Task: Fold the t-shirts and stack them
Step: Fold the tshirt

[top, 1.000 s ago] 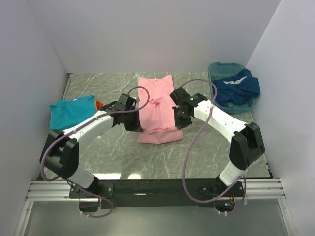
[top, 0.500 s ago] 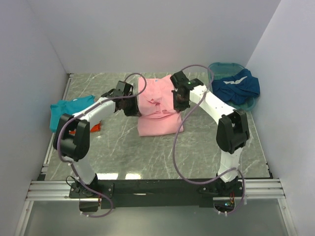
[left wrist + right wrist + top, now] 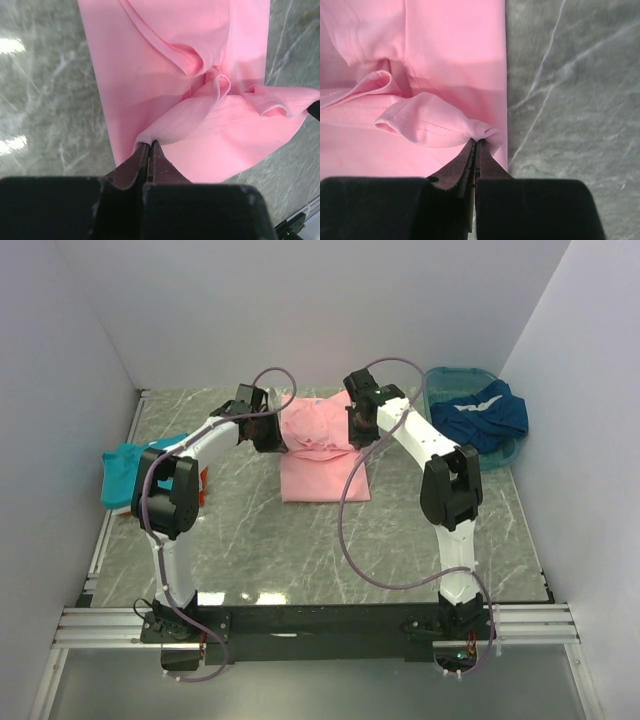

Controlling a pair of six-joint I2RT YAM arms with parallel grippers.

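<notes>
the pink t-shirt (image 3: 320,468) lies mid-table, folded into a narrow strip, two corners lifted and bunched over its far half. teal t-shirt (image 3: 125,475) folded at left, orange t-shirt (image 3: 202,481) peeking just beside it. dark blue t-shirt (image 3: 487,418) crumpled far right.

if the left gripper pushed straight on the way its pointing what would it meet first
The pink t-shirt: the left gripper is shut on a fold of it, and more of the same shirt lies straight ahead, though how far below is unclear.

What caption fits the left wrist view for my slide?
Left jaws, shut, pinch a raised fold of the pink t-shirt above the grey marbled table.
</notes>
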